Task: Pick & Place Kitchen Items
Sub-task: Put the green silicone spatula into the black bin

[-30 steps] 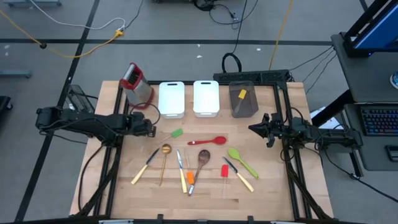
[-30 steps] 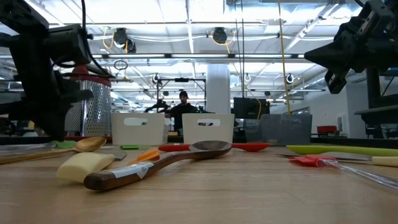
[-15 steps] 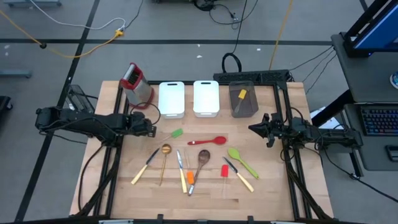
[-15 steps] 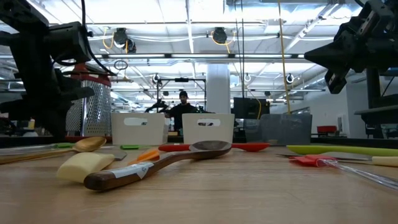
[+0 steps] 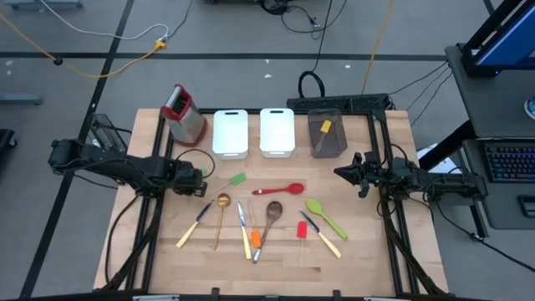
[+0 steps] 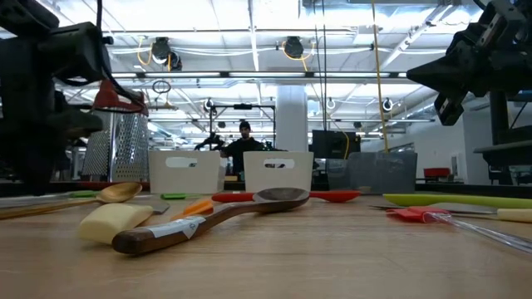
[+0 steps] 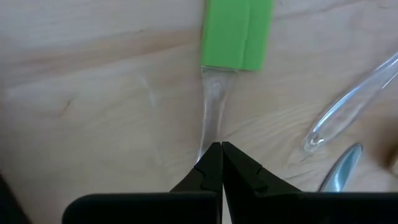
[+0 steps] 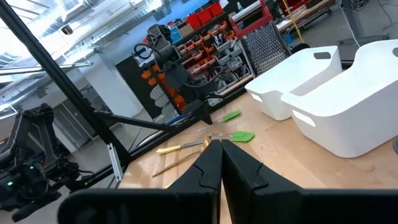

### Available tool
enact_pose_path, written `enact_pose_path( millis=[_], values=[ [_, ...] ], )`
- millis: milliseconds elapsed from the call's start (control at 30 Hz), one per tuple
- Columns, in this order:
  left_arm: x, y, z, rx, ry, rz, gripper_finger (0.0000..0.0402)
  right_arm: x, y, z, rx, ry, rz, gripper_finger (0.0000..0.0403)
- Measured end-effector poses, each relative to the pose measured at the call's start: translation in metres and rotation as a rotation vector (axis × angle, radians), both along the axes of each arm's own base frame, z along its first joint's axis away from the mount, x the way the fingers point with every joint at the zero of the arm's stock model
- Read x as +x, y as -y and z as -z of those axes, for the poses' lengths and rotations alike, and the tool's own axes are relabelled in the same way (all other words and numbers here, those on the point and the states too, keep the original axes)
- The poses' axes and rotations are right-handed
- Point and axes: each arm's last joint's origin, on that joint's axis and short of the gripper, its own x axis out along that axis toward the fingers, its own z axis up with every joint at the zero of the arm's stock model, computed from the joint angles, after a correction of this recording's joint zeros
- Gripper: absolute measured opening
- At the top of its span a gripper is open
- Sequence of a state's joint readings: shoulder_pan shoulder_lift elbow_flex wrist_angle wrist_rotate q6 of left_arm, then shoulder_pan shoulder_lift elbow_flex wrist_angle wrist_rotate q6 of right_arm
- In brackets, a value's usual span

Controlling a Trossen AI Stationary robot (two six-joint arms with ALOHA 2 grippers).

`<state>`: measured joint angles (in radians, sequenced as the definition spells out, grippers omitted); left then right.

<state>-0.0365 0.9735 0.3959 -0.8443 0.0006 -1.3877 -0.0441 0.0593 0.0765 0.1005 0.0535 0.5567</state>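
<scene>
Left hand (image 5: pixel 203 186), fingers together and empty, sits just beside the clear handle end of the green spatula (image 5: pixel 237 179). Right hand (image 5: pixel 339 173), fingers together, is well apart from the green spatula. Remaining utensils lie on the worktop (image 5: pixel 351 267) near the green spatula.

Tabletop (image 5: pixel 368 251) inventory: two white trays (image 5: pixel 231 133), side by side; one grey tray (image 5: pixel 328 139) holding one yellow-headed utensil (image 5: pixel 324 128); one red-topped box grater (image 5: pixel 184 114). Loose utensils: one green spatula (image 5: pixel 236 179), one red spoon (image 5: pixel 279 190), one green spoon (image 5: pixel 325 216), one gold spoon (image 5: pixel 221 213), one wooden spoon (image 5: pixel 270 219), one red spatula (image 5: pixel 302 231), three cream-handled knives (image 5: pixel 323 235), one orange-handled utensil (image 5: pixel 254 237).
</scene>
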Motion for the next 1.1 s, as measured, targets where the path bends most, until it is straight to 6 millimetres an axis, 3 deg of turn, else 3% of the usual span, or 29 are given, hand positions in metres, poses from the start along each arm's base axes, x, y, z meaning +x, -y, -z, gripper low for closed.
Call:
enact_pose_path(
  millis=[333, 633, 1100],
  values=[
    [0.016, 0.001, -0.037, 0.158, 0.073, 0.055, 0.0004, 0.000, 0.000, 0.000, 0.000, 0.000, 0.002, 0.0000],
    [0.010, 0.001, -0.025, 0.156, 0.007, 0.064, 0.0036, 0.000, 0.000, 0.000, -0.002, 0.000, 0.004, 0.0000],
    [0.012, 0.000, -0.022, 0.192, -0.013, 0.066, 0.0226, 0.000, 0.000, 0.000, -0.003, 0.000, 0.003, 0.0000]
  ],
)
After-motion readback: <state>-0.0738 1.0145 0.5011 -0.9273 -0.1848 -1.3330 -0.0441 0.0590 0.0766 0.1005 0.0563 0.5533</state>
